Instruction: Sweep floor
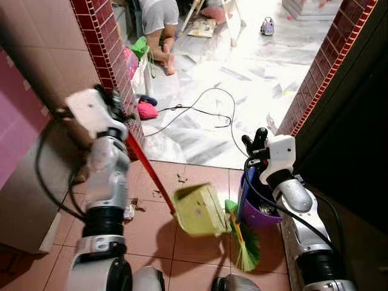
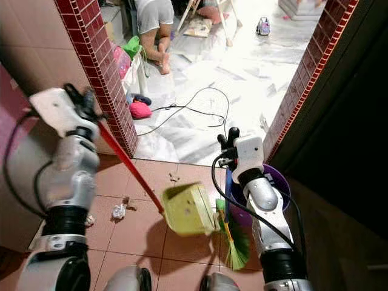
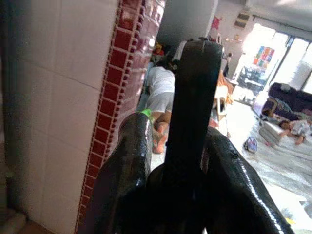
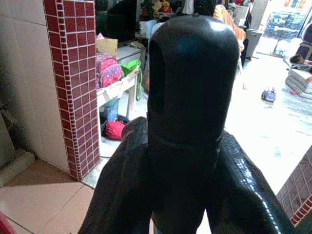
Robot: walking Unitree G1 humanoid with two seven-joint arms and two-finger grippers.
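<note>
Beside the dustpan (image 1: 200, 210), debris (image 1: 130, 210) lies left of it.

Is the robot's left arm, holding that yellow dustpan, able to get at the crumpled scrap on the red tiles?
Probably yes. The left gripper holds the red handle, and the dustpan hangs just beside the scrap, with bare tile between them and nothing in the way.

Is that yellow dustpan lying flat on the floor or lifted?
Lifted and tilted: the dustpan hangs on its red handle, its shadow cast on the tiles.
</note>
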